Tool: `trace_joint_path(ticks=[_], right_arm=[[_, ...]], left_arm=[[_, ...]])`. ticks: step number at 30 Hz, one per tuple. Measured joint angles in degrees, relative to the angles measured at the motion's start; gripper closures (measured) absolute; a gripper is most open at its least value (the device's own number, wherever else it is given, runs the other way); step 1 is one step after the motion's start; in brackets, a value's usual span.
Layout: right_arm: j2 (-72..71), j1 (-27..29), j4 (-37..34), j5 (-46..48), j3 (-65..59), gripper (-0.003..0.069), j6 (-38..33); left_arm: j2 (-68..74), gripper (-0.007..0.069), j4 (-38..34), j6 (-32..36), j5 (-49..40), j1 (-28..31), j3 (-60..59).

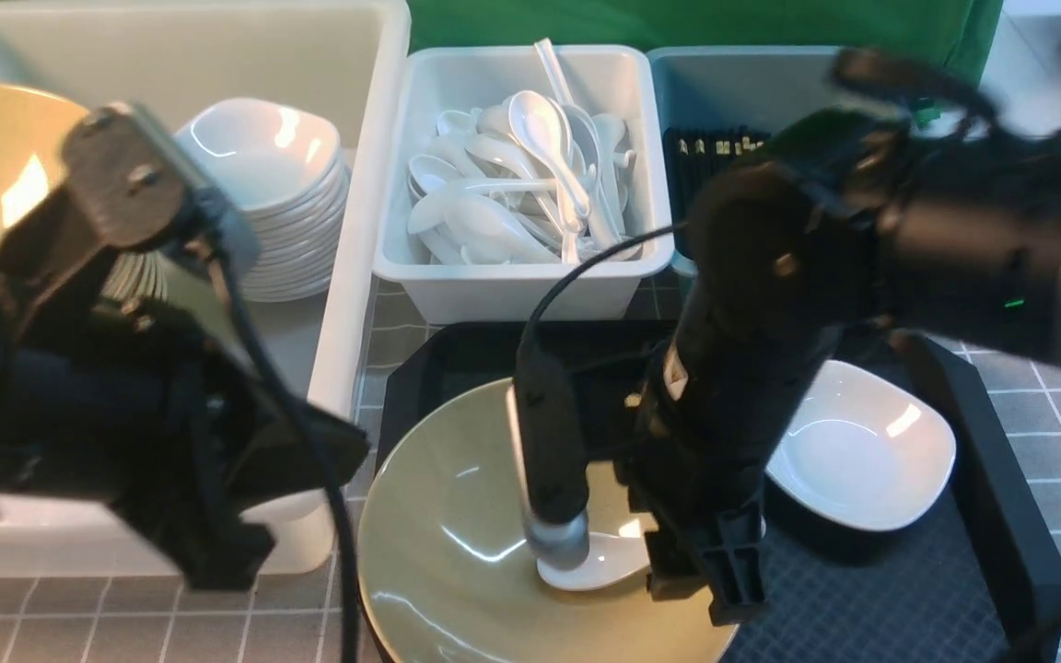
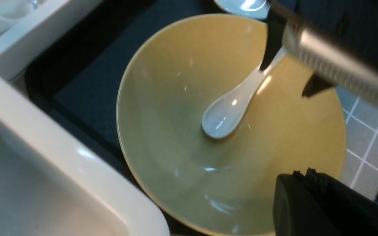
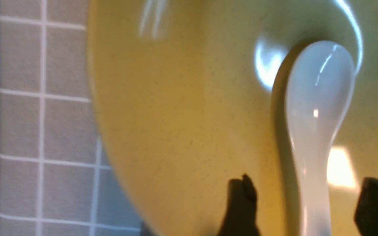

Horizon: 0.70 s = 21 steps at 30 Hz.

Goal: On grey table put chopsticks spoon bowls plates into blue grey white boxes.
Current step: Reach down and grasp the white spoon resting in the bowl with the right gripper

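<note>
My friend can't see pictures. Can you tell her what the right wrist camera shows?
A white spoon lies in a yellow-green bowl. The robot's right hand is open, with a dark fingertip on each side of the spoon's handle. A grey tiled table shows beside the bowl.

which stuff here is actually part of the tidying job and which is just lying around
Job: white spoon, yellow-green bowl, white dish, white spoon box, blue-grey chopstick box, large white box, stacked white dishes.
Lying about: black tray, green backdrop.
</note>
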State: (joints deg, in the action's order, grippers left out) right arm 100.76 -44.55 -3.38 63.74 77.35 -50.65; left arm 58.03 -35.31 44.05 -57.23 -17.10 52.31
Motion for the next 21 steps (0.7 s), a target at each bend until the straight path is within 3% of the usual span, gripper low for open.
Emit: trace_joint_path(ticks=[4,8,9,13,14,21], right_arm=[[3.2,0.0,4.6,-2.8,0.0,0.0144,0.7],[6.2,0.0,7.2,-3.6,0.0,0.0182,2.2],[6.7,0.0,7.2,-3.6,0.0,0.0213,2.5],[7.3,-0.1,7.1,-2.4,0.4,0.0445,2.8],[7.4,-0.1,7.2,-1.4,1.0,0.0463,2.9],[7.8,0.3,11.9,4.2,13.3,0.0456,7.5]], left_arm=[[1.8,0.0636,0.1,1.8,0.3,0.0,0.0],[1.9,0.0636,2.5,2.1,0.6,0.0,0.0],[1.9,0.0636,3.3,2.1,0.6,0.0,0.0],[1.9,0.0636,7.4,0.2,0.6,0.0,0.0],[1.9,0.0636,8.3,-0.3,0.6,0.0,0.0],[1.9,0.0636,12.3,-7.4,0.6,0.0,0.0]])
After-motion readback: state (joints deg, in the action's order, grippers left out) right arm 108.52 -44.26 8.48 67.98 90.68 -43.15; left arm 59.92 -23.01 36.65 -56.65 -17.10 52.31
